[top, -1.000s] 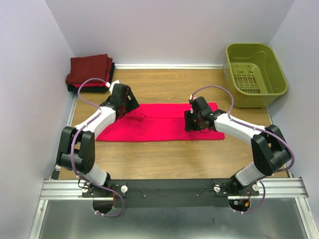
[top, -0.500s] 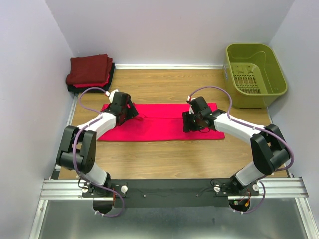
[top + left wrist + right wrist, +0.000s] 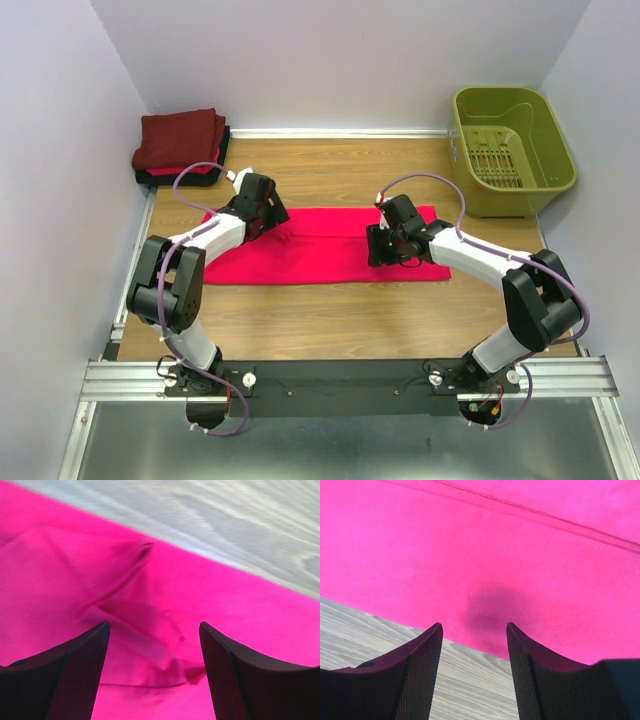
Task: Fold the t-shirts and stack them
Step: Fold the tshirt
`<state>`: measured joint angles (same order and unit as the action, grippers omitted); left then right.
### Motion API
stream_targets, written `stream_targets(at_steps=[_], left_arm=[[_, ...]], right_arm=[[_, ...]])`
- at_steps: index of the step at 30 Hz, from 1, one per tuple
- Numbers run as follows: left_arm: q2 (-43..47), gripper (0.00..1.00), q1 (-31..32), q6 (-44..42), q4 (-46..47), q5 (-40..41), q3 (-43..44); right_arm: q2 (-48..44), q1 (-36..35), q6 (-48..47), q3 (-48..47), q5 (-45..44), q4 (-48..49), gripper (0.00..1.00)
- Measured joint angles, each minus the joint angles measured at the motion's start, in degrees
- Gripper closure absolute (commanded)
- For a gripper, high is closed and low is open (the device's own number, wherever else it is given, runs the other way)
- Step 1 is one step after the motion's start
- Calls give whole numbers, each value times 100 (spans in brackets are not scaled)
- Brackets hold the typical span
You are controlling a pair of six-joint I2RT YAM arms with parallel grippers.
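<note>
T-shirt (image 3: 240,610) lay under open left fingers (image 3: 55,680) and open right fingers (image 3: 415,680). Each pair probably needed its edge between them.

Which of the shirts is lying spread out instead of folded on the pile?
The bright pink-red t-shirt, laid out long and flat mid-table. The other shirts sit in a folded pile at the far left corner, dark maroon on top.

Two six-joint arms, left arm (image 3: 208,236) and right arm (image 3: 478,258), bolted to an aluminium rail (image 3: 120,380) carrying a black crossplate (image 3: 330,388). Above the rail: black joint housings, white link shells, one lilac cable (image 3: 200,164) looping along each arm. Black claw fingers (image 3: 65,680), tapered, inner faces finely mesh-textured. Pale bolt heads (image 3: 247,378) at the rail.
</note>
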<state>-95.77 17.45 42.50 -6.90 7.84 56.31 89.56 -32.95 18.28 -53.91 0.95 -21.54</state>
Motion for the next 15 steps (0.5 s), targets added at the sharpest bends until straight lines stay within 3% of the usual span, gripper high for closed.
stream_targets(at_steps=[9,15], left_arm=[[-433,21,684,-186,262,-234,833],[-433,21,763,-216,387,-321,876]], right_arm=[[11,0,-66,-52,0,-20,39],[369,-94,-382,-686,142,-37,41]])
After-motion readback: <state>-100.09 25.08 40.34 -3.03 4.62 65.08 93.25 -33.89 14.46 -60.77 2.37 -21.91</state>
